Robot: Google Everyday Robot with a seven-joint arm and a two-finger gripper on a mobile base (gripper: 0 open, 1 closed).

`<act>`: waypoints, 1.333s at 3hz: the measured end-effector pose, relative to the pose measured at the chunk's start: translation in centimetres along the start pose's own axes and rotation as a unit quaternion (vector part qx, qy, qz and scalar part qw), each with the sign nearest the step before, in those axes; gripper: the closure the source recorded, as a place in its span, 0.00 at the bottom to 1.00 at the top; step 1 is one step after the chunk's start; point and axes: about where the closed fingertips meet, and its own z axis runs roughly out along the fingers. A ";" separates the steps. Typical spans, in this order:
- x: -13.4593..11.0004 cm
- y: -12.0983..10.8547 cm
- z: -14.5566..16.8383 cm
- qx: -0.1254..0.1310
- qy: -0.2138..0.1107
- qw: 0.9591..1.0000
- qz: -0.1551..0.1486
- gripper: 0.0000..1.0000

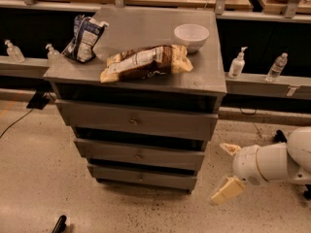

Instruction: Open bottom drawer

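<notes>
Hand [227, 170] hangs spread wide and empty just right of the bottom drawer [167, 180], whose centre knob [141, 178] lies leftward along its long front.

High front view, hand [224, 170] lower right

the bottom drawer [116, 174] is matt grey painted wood with a small dull knob [141, 178]. the gripper [225, 170], low to the right of the drawers, has spread matt cream fingers [228, 190] on a smooth white plastic arm [272, 161]. the bowl [191, 35] is smooth and white, the snack bag [146, 62] crinkled and shiny, the floor [39, 178] speckled and polished.
</notes>
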 end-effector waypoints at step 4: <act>15.4 0.1 9.7 0.017 -0.084 0.990 0.110 0.00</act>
